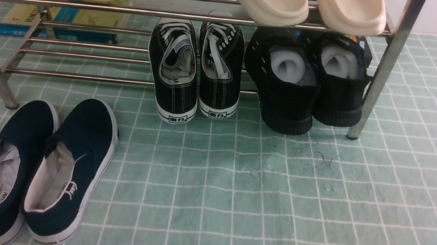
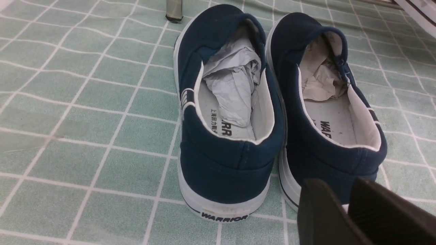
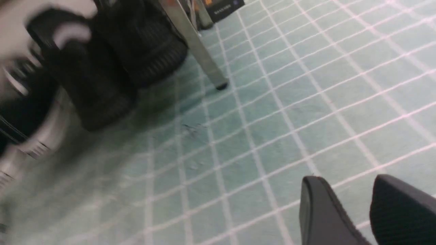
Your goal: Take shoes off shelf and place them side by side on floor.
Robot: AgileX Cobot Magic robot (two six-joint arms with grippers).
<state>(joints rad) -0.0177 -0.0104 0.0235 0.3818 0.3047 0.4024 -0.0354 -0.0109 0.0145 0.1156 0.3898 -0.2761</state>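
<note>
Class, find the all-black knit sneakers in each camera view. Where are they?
Front view: black knit sneakers on the lower tier of the shelf, far right, by the shelf leg.
Left wrist view: not in it.
Right wrist view: black knit sneakers, blurred, beside the same shelf leg.
Shared landmark: that shelf leg.

- The shelf [image 1: 387,63]: glossy, smooth steel tubes.
- The shoes [image 1: 287,97]: matt black knit, ribbed soles.
- The floor [image 1: 234,202]: matt, faintly creased covering.
- Navy slip-ons [image 1: 80,139]: cloth, crumpled paper inside.
- My left end effector [image 2: 340,185]: matt black.

Navy slip-ons [image 1: 76,143] — canvas sneakers [image 1: 177,89] — slippers [image 1: 265,2]
</note>
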